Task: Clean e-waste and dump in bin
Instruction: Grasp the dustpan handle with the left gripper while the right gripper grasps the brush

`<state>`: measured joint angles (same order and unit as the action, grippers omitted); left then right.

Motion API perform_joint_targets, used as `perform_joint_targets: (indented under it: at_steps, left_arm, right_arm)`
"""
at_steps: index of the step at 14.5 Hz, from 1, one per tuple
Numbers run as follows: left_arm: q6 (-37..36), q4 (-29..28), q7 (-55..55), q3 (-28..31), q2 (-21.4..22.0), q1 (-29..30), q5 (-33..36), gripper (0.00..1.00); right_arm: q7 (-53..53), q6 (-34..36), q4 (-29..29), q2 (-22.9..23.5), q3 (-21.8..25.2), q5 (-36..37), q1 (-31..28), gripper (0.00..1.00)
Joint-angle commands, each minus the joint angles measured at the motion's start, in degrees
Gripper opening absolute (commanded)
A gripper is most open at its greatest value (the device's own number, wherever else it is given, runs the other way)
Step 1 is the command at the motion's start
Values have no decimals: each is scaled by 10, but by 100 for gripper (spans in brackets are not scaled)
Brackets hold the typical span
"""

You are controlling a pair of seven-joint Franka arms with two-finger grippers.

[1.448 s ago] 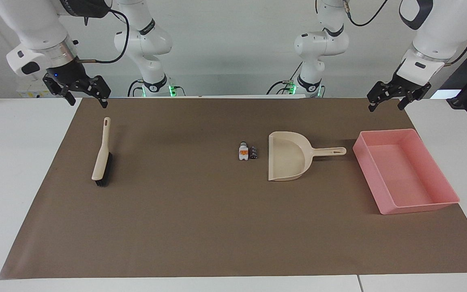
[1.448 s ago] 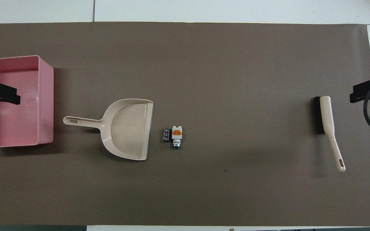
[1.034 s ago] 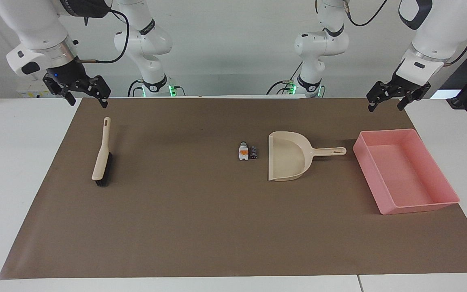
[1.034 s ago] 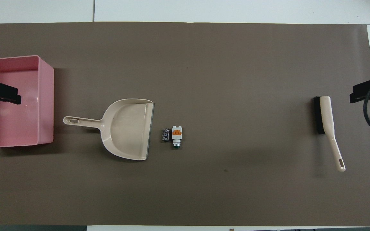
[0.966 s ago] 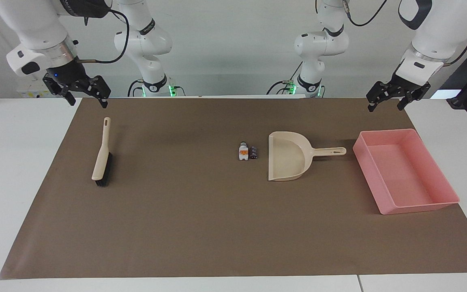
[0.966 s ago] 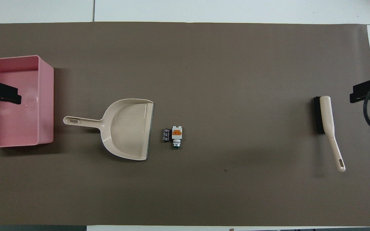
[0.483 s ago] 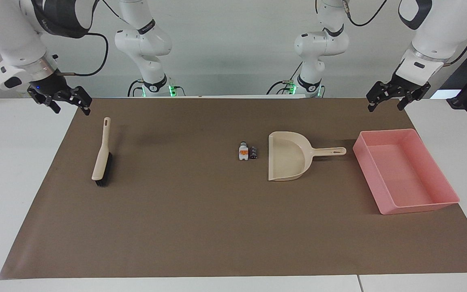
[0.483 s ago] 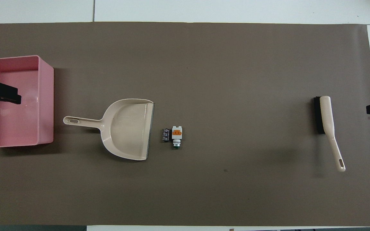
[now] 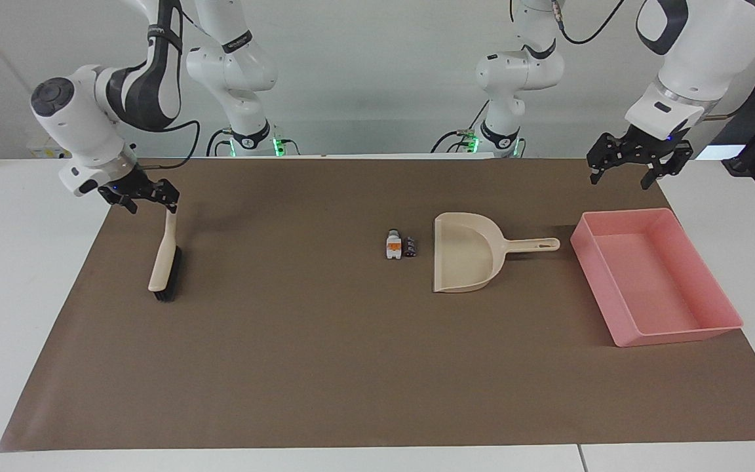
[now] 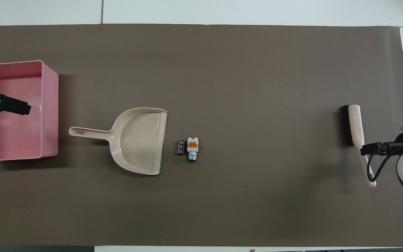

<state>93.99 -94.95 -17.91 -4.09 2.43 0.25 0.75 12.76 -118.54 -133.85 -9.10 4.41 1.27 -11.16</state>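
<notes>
Covering brush handle [image 9: 169, 229]: right hand [image 9: 148, 198]

No legible text, labels, brand marks, numbers or signs in either view. The white e-waste item [image 9: 393, 246] carries an orange patch, but no characters can be made out on it. Markings on the arms are too small to read.

The open right hand [image 9: 143, 196] hangs over the brush [image 9: 165, 258] handle.
</notes>
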Motion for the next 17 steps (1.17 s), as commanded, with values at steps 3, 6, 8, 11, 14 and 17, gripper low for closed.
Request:
perform_joint_targets:
  at_steps: [3,6,8,11,14,17]
  left_arm:
    - [91,-130,-234,0,66,-24,1,99]
    - [132,-169,-379,0,65,-42,2,99]
    - [171,-207,-490,1,65,-52,3,99]
    - [234,-270,-551,0,67,-62,5,99]
    - [254,-308,-551,0,62,-74,10,99]
    - [297,-348,-552,0,58,-99,12,99]
  right_arm:
    - [38,-76,-69,6,-5,-10,-27,99]
    - [49,-86,-69,17,-5,-10,-37,99]
    - [49,-86,-70,17,-5,-10,-36,95]
    - [46,-85,-69,18,-6,-14,-32,86]
    - [48,-85,-69,18,-6,-42,-30,86]
    - [49,-85,-69,18,-6,-43,-30,78]
